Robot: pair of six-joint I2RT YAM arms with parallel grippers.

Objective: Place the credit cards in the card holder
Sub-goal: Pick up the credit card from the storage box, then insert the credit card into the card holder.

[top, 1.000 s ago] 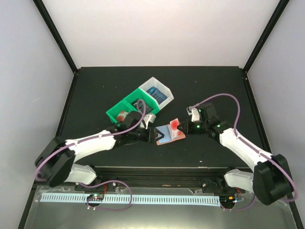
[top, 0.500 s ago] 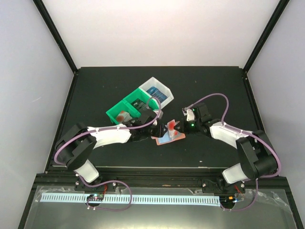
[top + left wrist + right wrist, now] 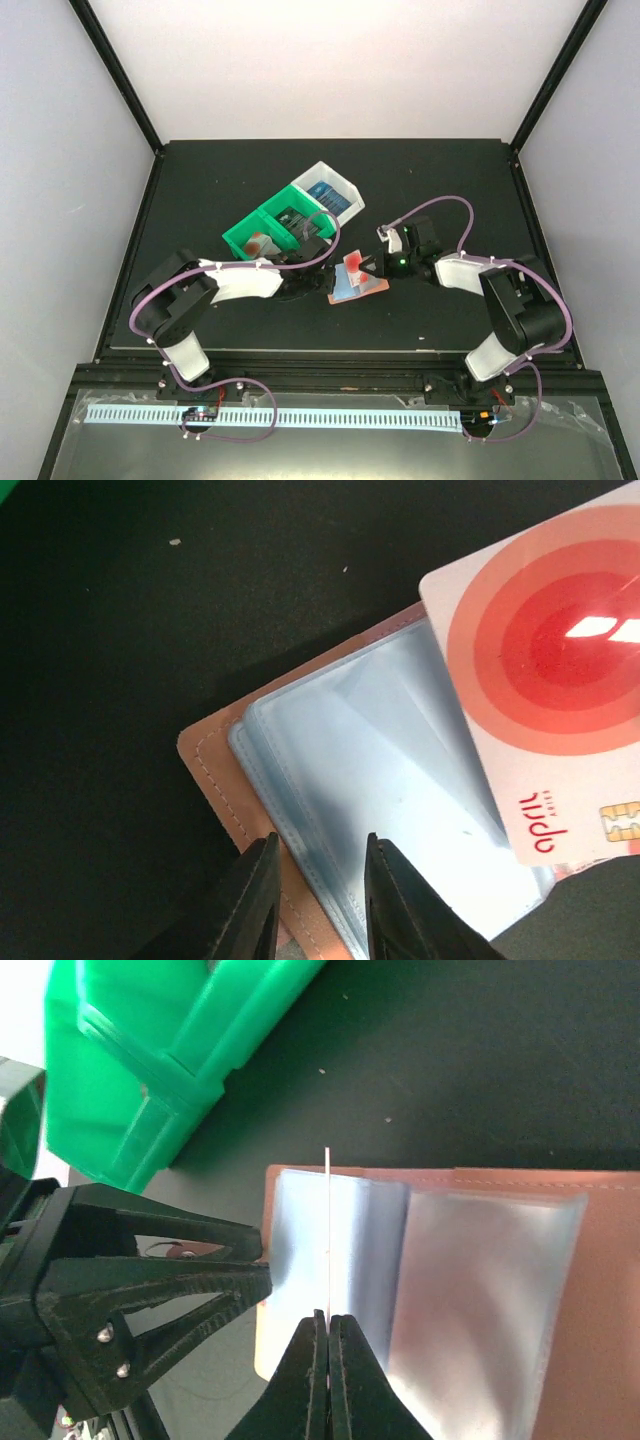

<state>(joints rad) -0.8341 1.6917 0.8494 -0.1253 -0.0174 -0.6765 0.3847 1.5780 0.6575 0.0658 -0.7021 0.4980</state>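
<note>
The card holder [image 3: 350,288] lies open on the black table, salmon leather with pale blue pockets [image 3: 380,760]. My right gripper [image 3: 373,265] is shut on a white credit card with red circles [image 3: 355,262] and holds it on edge over the holder's left pocket [image 3: 310,1230]. The card shows edge-on in the right wrist view [image 3: 328,1210] and face-on in the left wrist view [image 3: 540,660]. My left gripper [image 3: 322,279] has its jaws narrowly apart [image 3: 320,842], tips down on the holder's left edge, straddling the pocket's stitched rim.
A green bin [image 3: 240,240] and a white bin [image 3: 318,172] stand just behind the left gripper, with more cards inside. The green bin also shows in the right wrist view [image 3: 150,1060]. The two grippers face each other a few centimetres apart.
My right gripper has come down with the card, shifting slightly left over the holder. The left arm has come down, its gripper staying at the holder's left edge.
</note>
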